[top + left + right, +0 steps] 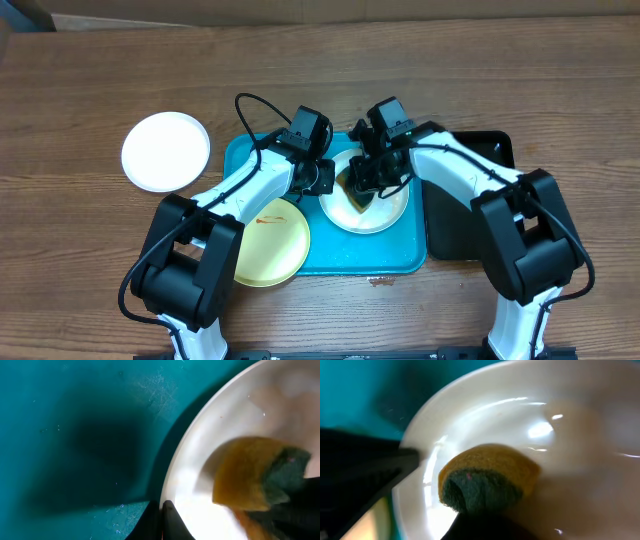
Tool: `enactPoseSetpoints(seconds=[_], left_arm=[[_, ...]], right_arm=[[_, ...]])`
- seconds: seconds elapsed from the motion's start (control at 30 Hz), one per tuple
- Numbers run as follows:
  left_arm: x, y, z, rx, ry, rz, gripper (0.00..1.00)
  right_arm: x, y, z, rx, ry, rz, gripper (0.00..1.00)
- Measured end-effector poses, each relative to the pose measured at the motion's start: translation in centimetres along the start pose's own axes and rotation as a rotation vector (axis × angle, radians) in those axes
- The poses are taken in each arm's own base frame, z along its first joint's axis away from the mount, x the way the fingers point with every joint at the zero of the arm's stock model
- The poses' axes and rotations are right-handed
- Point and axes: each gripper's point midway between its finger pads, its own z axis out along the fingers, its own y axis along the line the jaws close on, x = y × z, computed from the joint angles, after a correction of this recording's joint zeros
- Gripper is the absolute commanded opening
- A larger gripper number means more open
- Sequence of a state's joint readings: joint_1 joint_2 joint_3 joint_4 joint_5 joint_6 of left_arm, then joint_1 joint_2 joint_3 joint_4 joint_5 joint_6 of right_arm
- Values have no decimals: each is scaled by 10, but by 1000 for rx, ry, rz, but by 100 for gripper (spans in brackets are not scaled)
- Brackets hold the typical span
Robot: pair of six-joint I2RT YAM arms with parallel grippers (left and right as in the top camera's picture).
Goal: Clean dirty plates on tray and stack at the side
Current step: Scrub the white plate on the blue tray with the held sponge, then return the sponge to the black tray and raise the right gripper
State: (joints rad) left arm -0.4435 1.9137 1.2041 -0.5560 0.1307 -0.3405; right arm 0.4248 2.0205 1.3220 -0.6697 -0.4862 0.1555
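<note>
A large turquoise-blue rectangular plastic tray (400, 255) sits on a brown wooden bench (80, 260). At the tray's near left corner, a pale yellow-green round plate (270, 245) with a reddish-brown smear lies partly over the tray's rim. Farther in, on the tray's right half, rests a white round plate (385, 215). The left gripper (325, 178) reaches it from the tray's left side, its fingers (169, 519) closed on the plate's rim. The right gripper (372, 190) is over the plate's middle. Its fingers are clamped on a yellow sponge with a dark green scrubbing side (485, 477), which rests against the plate. Just right of the tray lies a narrow black tray (450, 235). Beyond the tray's far left corner, on the bench and apart from the tray, lies a second white round plate (165, 150).
</note>
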Motion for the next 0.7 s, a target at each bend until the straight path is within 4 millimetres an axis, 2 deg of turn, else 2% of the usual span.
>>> enactPoseSetpoints(seconds=[0.13, 0.3, 0.4, 0.57, 0.7], left_arm=[[0, 0, 0, 0, 0, 0, 4], [0, 0, 0, 0, 0, 0, 5], [0, 0, 0, 0, 0, 0, 12], [1, 0, 0, -1, 4, 0, 21], [1, 0, 0, -1, 4, 0, 26]], right_arm=[[-22, -1, -32, -93, -27, 52, 4], [-23, -31, -82, -92, -38, 146, 4], [-16, -64, -108, -25, -52, 228, 4], [3, -135, -141, 161, -61, 378, 4], [10, -172, -150, 281, -86, 416, 4]])
